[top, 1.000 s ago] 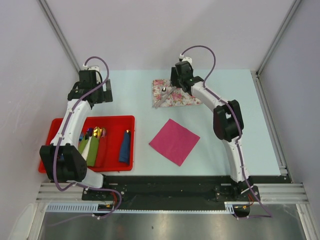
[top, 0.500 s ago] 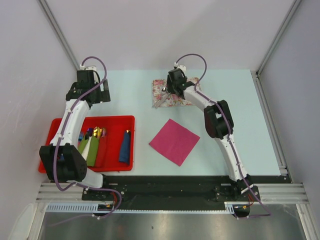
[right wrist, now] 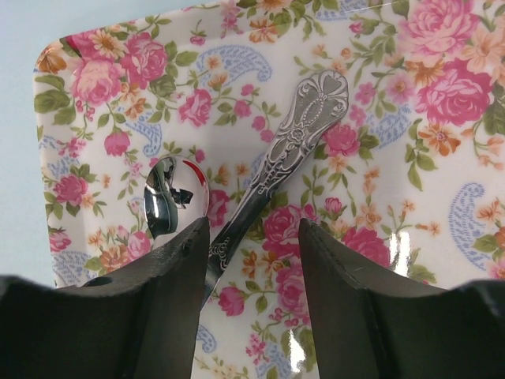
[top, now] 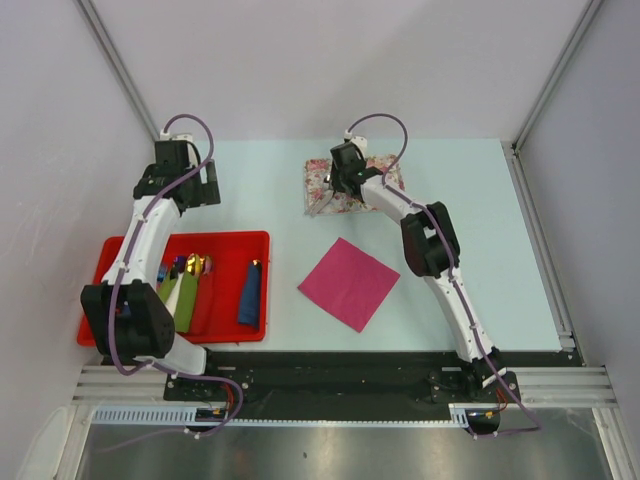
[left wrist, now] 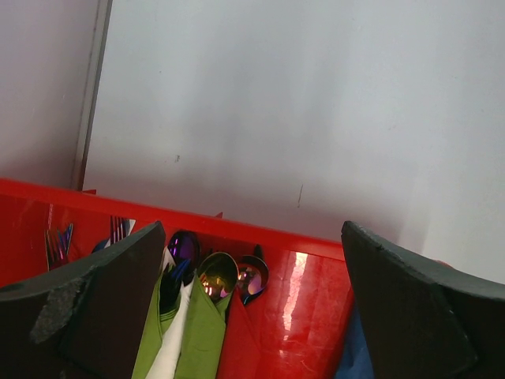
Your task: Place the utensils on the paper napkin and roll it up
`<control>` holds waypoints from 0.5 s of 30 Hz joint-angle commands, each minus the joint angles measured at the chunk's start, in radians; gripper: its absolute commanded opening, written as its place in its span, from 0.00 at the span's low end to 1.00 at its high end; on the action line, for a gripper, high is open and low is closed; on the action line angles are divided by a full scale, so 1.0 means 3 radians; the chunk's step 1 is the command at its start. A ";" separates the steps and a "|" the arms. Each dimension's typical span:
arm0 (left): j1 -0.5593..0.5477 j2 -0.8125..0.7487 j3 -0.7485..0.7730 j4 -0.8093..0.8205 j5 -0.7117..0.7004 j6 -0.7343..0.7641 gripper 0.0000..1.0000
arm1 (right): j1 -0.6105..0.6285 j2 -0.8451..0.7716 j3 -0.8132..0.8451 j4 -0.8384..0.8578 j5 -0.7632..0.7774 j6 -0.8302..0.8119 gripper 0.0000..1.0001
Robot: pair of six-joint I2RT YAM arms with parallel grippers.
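Currently, your right gripper (right wrist: 251, 237), jaws apart, utensils (right wrist: 304, 118) between them, floral mat (right wrist: 394, 158) beneath, your left gripper (left wrist: 248, 237), jaws apart, red tray (left wrist: 308, 284) below.

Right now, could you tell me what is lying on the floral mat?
Silvery utensils: an ornate handle and a spoon bowl. The right gripper hides their lower ends.
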 commanded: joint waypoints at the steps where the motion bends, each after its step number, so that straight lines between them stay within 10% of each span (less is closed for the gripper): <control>1: 0.0041 -0.0001 0.0016 0.0095 -0.0049 -0.0010 0.99 | 0.0006 0.0020 0.0106 -0.0032 0.0163 0.0148 0.53; 15: 0.0102 0.0019 -0.0010 0.0090 -0.0059 0.0016 1.00 | 0.0011 0.0184 0.0213 -0.0242 0.0174 0.0281 0.49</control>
